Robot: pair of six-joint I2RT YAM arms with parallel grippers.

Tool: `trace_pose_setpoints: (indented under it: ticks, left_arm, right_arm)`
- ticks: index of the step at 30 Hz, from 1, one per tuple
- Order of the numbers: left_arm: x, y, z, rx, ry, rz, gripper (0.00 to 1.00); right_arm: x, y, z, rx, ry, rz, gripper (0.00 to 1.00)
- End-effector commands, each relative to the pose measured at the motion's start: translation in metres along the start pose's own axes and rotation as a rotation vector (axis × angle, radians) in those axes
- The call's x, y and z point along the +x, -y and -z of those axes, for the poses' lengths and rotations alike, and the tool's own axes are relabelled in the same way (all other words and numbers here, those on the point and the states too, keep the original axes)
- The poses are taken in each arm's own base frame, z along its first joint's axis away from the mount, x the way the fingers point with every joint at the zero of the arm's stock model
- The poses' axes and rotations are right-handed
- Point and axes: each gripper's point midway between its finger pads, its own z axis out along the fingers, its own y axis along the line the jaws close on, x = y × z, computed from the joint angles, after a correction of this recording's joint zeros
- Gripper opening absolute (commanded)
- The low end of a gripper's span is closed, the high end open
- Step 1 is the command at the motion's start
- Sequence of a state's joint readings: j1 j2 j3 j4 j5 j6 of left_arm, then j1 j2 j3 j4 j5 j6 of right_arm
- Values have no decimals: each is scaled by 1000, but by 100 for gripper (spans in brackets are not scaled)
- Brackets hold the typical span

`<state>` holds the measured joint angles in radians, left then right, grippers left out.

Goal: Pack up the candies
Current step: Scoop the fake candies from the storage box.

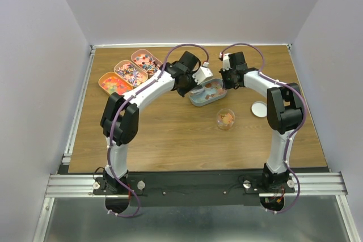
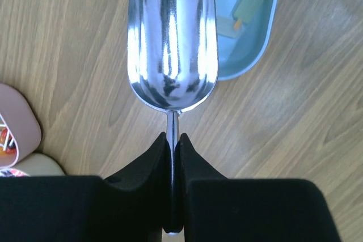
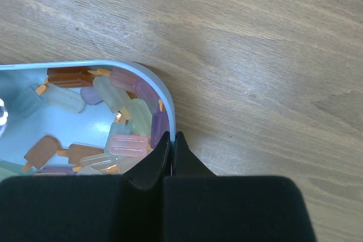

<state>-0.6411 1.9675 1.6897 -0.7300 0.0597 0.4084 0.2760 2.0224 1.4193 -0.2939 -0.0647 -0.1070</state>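
My left pincer [image 2: 173,138] is clamped on the thin handle of the silver scoop [image 2: 173,38]; the bowl points away from the wrist, shiny, and no sweets show in the part I can see; its far end hangs by the near end of the blue tin [image 2: 258,38].

My right pincer [image 3: 171,137] is shut tight, the two tips meeting right at the rim of that tin's rounded end; I cannot tell whether the thin wall is nipped between them or only touched.

The candies [image 3: 127,143] lie loose inside the blue tin, small ice-lolly shapes in pink, purple, pale green, brown and orange, crowded against the wall just beside my right fingertips.

From above, the blue tin sits mid-bench [image 1: 170,134] between the two wrists; more sweets fill a row of three oval tins [image 1: 117,66] at the far left, well apart from it; a small clear cup [image 1: 218,116] with a few orange pieces stands nearer the arm bases, and a white round lid [image 1: 259,109] lies to its right.
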Motion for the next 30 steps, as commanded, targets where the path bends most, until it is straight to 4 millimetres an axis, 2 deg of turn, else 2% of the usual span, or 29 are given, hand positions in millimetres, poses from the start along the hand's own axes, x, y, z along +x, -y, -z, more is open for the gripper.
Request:
trace_pose_setpoints:
  ticks: [1,8,20,30]
  left_arm:
    - [-7,-9,26,-26,-16,-5,0]
    - [-1,-1,22,3,-67,-17,0]
    - [-6,5,6,19,-116,-19,0]
    - [-5,2,7,-32,-156,-21,0]
  right_arm:
    - [1,3,-7,22,-9,20,1]
    - [0,2,-8,22,-6,22,1]
    - [2,4,-5,34,-11,18,1]
    - [4,4,-5,34,-12,15,1]
